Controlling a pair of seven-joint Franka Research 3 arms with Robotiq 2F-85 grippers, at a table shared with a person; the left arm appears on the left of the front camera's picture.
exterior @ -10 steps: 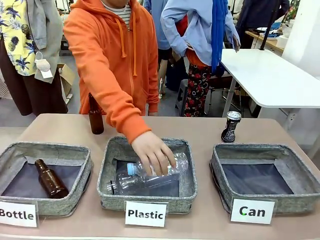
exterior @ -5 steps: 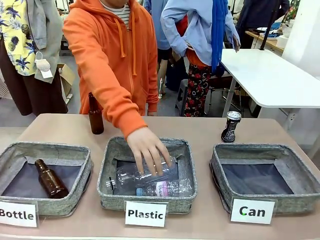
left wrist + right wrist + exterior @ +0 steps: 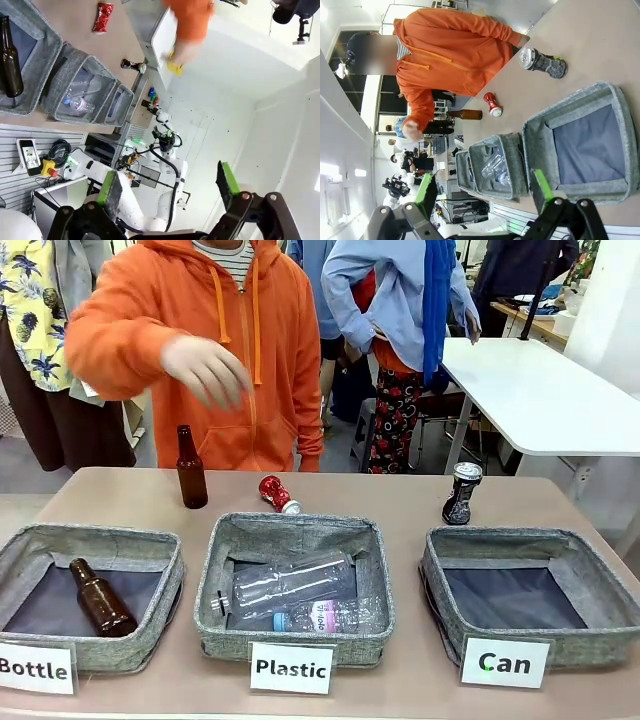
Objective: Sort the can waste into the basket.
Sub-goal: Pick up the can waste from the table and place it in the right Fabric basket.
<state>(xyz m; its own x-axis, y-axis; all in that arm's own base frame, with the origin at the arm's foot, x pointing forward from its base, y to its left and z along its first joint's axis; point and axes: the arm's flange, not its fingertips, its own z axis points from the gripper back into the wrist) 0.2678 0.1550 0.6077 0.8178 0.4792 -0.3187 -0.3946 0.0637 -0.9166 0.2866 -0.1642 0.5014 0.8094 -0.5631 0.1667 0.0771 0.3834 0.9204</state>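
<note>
A crushed red can (image 3: 278, 494) lies on the table just behind the "Plastic" basket. A black-blue can (image 3: 461, 493) stands upright behind the "Can" basket (image 3: 436, 575), whose dark floor holds nothing. In the left wrist view my left gripper (image 3: 169, 187) is open, high above the table, with the red can (image 3: 103, 10) and the dark can (image 3: 131, 64) far off. My right gripper (image 3: 482, 187) is open too, hanging over the near side of the "Can" basket (image 3: 536, 131); beyond it are the red can (image 3: 492, 104) and the dark can (image 3: 542, 61).
The "Plastic" basket (image 3: 213, 580) holds two clear bottles. The "Bottle" basket (image 3: 170, 585) holds one brown bottle; another brown bottle (image 3: 191, 470) stands behind it. A person in an orange hoodie holds a hand (image 3: 205, 368) raised above the far left of the table.
The person's hand let go of a clear bottle in the "Plastic" basket and lifted up and away to the left. The red can now shows behind that basket.
</note>
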